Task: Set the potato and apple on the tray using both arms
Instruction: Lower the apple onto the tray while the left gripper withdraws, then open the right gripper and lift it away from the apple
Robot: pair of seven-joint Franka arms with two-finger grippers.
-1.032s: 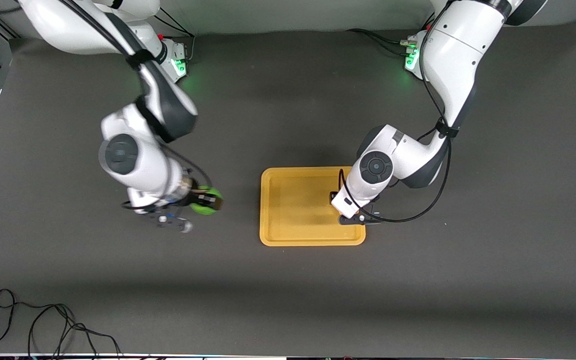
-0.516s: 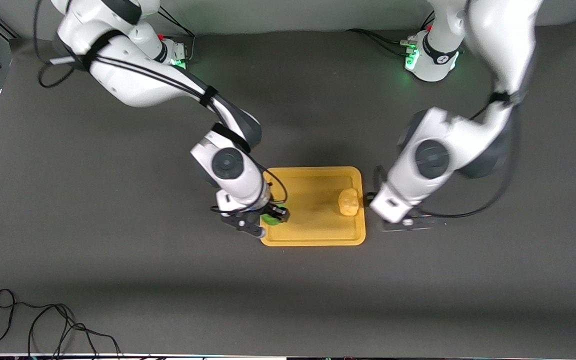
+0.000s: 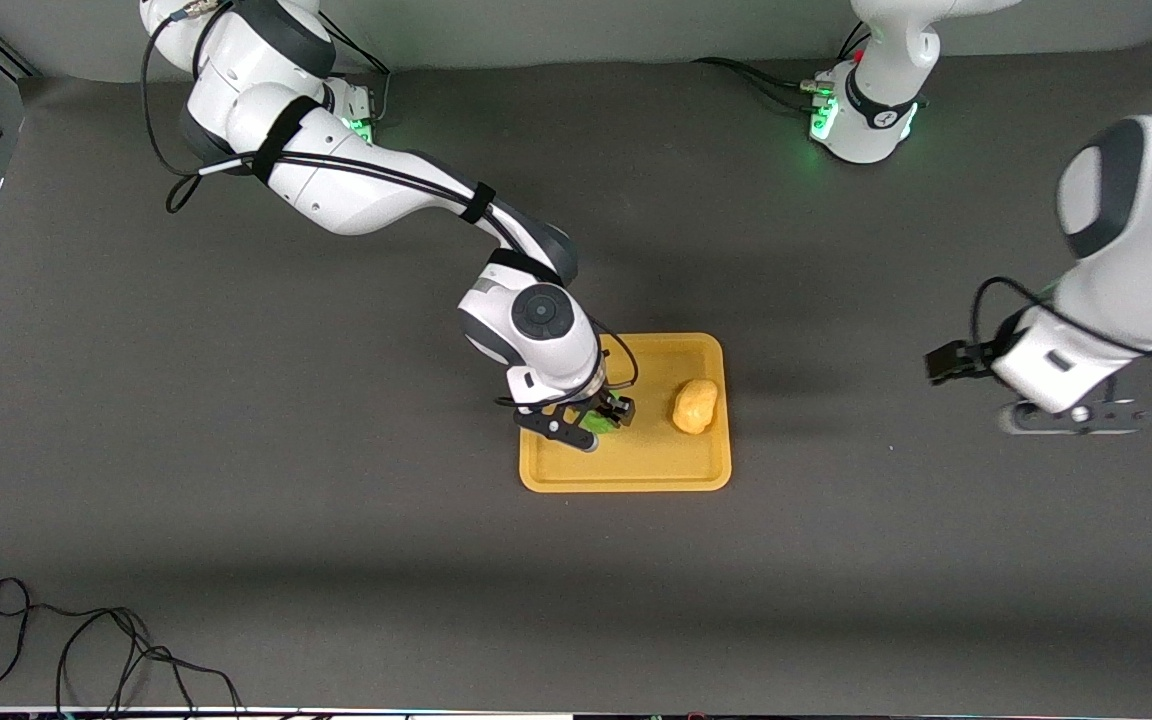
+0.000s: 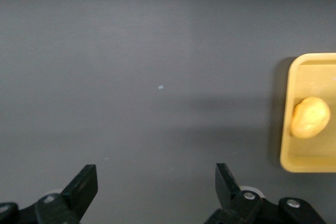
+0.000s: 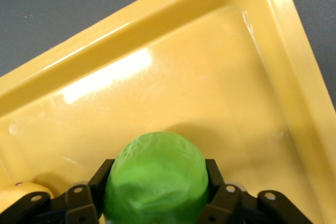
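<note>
Even, diffuse overhead illumination across the dark table (image 3: 236, 520); neither harsh nor dim. Soft, wide shadows under both arms, darkest just farther from the front camera than the tray (image 3: 626, 480). Green glow at both bases. No motion blur around the tray in the front view; right arm sharp, left arm slightly soft at the frame edge. Right wrist view: bright streak of glare on the tray floor, close to the rim; apple (image 5: 155, 179) in fair focus, surface texture legible. Left wrist view: flat, muted light, faint broad shadow on the table beside the tray; potato (image 4: 311, 117) mildly soft; near fingertips (image 4: 84, 184) dark, little detail.
</note>
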